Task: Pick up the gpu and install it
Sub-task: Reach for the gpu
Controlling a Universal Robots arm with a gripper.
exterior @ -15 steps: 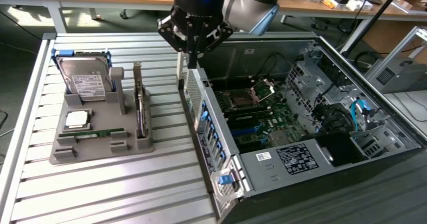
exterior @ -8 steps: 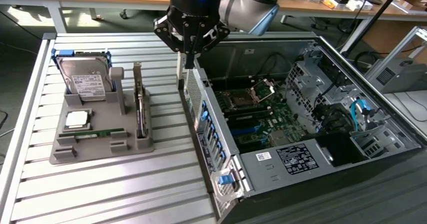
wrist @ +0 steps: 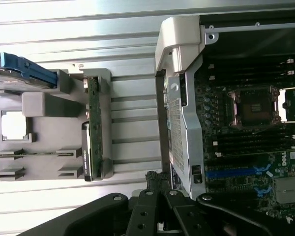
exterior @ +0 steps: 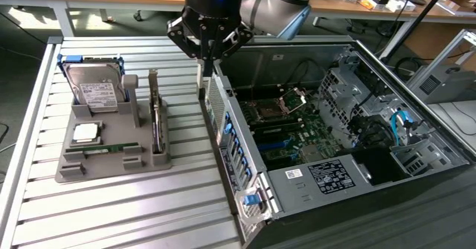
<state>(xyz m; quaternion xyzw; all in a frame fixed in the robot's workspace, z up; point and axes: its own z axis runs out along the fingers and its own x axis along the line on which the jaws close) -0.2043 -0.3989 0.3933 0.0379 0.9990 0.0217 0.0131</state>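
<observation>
Pick-up step, not yet made: the gpu point(exterior: 157, 123) point(wrist: 94, 118) stands on edge in its slot in the grey holder point(exterior: 111, 162) on the tabletop point(exterior: 111, 215), untouched. The end effector point(exterior: 208, 65) point(wrist: 157, 179) hangs closed and empty between the holder and the near wall of the open computer case point(exterior: 246, 165), closer to the case. Judgement: a grasp calls for the fingers to part and line up over the card's upper edge.

Slatted metal table point(exterior: 111, 221); grey holder point(exterior: 111, 171) on it, with standing silver hard drive point(exterior: 97, 90) and flat green memory stick point(exterior: 104, 147); open computer case point(exterior: 236, 149) beside.
</observation>
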